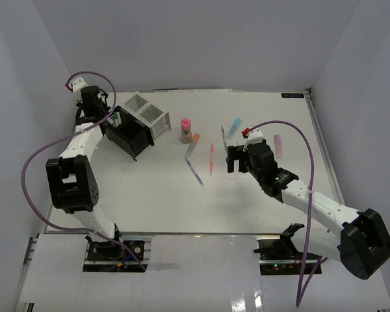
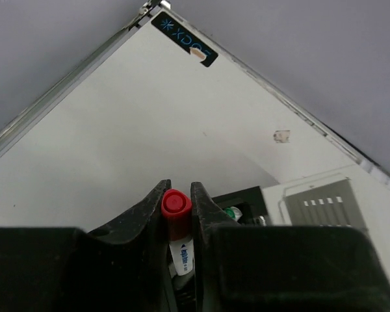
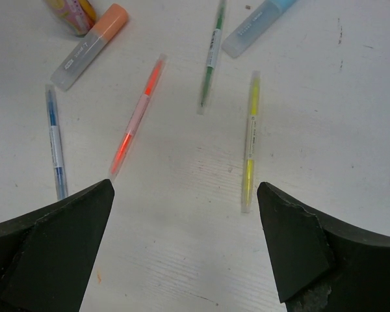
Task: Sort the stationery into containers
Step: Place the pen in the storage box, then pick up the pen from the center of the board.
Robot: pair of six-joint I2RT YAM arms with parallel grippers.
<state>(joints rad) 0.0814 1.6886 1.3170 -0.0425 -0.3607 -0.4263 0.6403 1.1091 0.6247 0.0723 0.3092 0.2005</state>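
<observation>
While the left end effector (image 2: 177,195) pinches a red-capped marker (image 2: 176,207) over the black mesh box (image 1: 131,138), the right end effector (image 3: 185,188) hangs wide open above the bench (image 3: 182,247), where a yellow pen (image 3: 249,140) and orange pen (image 3: 138,117) lie.

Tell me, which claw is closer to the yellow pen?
Right. The right gripper hangs open above the yellow pen; the left gripper is far off at the black mesh box, clamping a red-capped marker.

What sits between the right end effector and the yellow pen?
Nothing visible. The right end effector is open above the table, and the yellow pen lies just ahead with only bare surface between them. The red pen lies apart from it, off that path.
</observation>
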